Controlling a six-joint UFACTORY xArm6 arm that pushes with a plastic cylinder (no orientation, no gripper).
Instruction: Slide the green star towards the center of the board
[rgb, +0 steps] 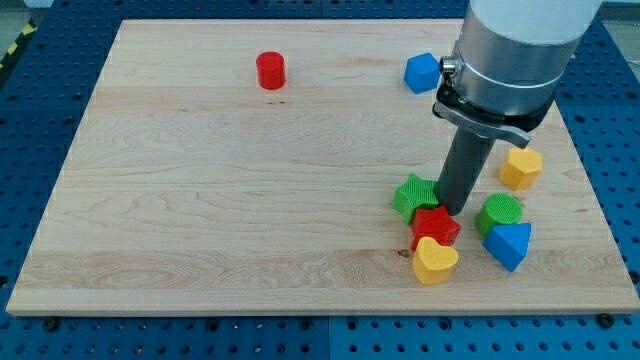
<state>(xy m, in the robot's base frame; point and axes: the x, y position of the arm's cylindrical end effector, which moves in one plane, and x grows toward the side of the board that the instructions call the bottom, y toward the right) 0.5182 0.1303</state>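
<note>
My tip (456, 208) touches the green star's (414, 195) right side, above the red star (436, 226); yellow heart (435, 260) below. No pincer fitted, only a rod.

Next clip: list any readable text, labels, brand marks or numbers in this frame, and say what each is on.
None: no text, number or brand mark can be read in this view.
Blocks, such as the green star and red cylinder: plain, unmarked.
Board: bare wood grain only.
Arm housing: smooth grey, no label showing.
Yellow-black stripe at the view's top left: a marking, not text.
My tip sits just right of the green star.
</note>
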